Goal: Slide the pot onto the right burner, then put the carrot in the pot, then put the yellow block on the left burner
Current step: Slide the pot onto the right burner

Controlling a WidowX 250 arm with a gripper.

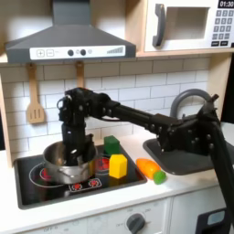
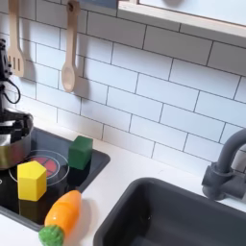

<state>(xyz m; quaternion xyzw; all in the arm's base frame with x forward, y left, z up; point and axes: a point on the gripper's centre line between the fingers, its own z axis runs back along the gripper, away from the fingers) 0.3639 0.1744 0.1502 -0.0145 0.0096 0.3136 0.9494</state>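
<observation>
1. The gripper [image 1: 77, 152] points downward over the pot [image 1: 66, 164] in the first exterior view. Its lower end reaches down inside the pot, slightly toward the first exterior view's right side of the pot. The jaws are spread, not closed on the rim.
2. The pot rests on the black cooktop [image 1: 128, 175], on the burner at the first exterior view's left. A red ring [image 1: 38, 172] of that burner shows beside the pot.
3. In the second exterior view the pot [image 2: 10, 149] appears at the left edge, with the gripper [image 2: 12, 123] above it.
4. The yellow block [image 1: 118, 165] stands on the cooktop, on the burner at the first exterior view's right, near the pot and apart from it. In the second exterior view the yellow block [image 2: 32, 180] partly covers a red ring burner [image 2: 54, 164].
5. A small green block [image 1: 111, 144] sits behind the yellow block, near the cooktop's rear edge.
6. The carrot [image 1: 151, 170] lies on the white counter [image 1: 110, 206], just off the cooktop's edge, between cooktop and sink [image 1: 187, 146]. In the second exterior view its green cap [image 2: 51, 234] points toward the frame's bottom.
7. Two wooden utensils [image 2: 68, 60] hang on the tiled wall.
</observation>
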